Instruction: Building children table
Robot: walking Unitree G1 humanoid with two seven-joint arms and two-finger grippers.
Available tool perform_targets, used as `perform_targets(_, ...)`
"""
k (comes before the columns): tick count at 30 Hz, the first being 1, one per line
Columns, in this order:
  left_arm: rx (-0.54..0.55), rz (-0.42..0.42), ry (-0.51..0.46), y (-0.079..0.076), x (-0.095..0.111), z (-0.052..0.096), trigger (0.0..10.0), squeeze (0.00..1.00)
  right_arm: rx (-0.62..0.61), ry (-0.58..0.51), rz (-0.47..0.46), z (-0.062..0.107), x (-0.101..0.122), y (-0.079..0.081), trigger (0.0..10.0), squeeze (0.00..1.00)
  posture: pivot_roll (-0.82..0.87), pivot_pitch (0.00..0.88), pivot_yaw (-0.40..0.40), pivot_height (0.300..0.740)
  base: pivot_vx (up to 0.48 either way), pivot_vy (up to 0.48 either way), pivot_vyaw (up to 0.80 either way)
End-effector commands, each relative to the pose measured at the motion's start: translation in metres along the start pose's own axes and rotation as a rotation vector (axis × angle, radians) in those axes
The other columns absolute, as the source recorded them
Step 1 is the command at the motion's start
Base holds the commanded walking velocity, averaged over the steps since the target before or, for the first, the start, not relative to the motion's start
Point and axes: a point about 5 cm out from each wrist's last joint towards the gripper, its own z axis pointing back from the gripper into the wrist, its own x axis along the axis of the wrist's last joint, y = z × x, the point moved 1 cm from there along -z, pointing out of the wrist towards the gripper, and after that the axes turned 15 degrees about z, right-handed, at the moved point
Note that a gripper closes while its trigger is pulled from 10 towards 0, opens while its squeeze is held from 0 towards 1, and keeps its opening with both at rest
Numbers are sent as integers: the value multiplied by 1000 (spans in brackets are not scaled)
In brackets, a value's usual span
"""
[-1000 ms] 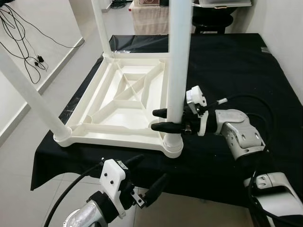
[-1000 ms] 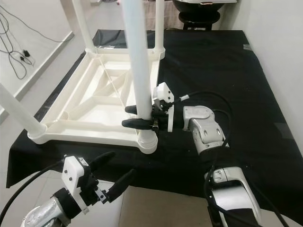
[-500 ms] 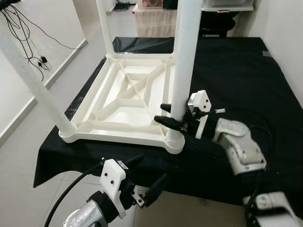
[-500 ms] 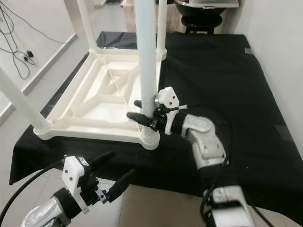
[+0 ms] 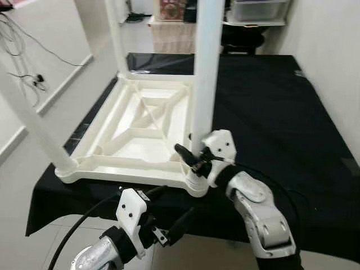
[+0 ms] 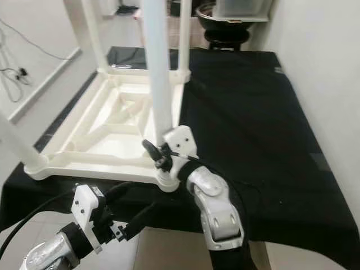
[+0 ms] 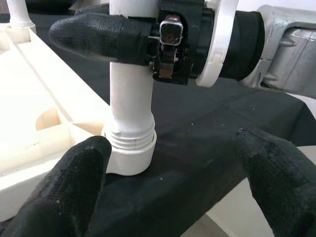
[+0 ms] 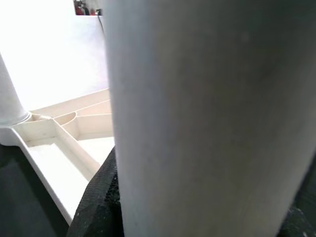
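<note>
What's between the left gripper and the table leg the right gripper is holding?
Only bare black cloth. In the left wrist view, the open left gripper faces the table leg, which the right gripper clamps above its socket.

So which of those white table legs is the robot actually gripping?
The near-corner leg, the one closest to the robot. The right gripper is clamped around it just above its socket; the other legs stand untouched.

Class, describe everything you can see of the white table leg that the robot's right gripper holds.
The table leg is a smooth white plastic-looking tube standing upright. Its ribbed lower end sits in a round corner socket of the upturned white tabletop, which lies on a black cloth. The right gripper is clamped around it just above the socket. Its top runs out of view.
</note>
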Motion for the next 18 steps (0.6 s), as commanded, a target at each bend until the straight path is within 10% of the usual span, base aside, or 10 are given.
perform_targets(1,25,3,3,3,-3,3,10000,0,-32,212,-70,5,-41,4,10000,0,33,140,39,740,0,0,0)
perform_targets(3,25,3,4,3,-3,3,10000,0,-33,201,-92,5,-39,3,10000,0,34,140,41,740,0,0,0)
perform_targets(4,22,4,6,2,-3,3,10000,0,-12,159,-114,3,-33,1,10000,1000,34,138,42,740,0,0,0)
perform_targets(13,8,12,14,0,-5,3,10000,0,270,-104,-48,0,-3,-17,10000,1000,40,135,45,740,0,0,0)
perform_targets(14,7,13,13,0,-5,2,10000,0,362,-138,-29,2,0,-20,10000,0,42,140,41,740,0,0,0)
perform_targets(18,9,15,10,-3,-5,2,10000,0,523,-165,-19,1,-4,-29,10000,0,51,148,39,740,0,0,0)
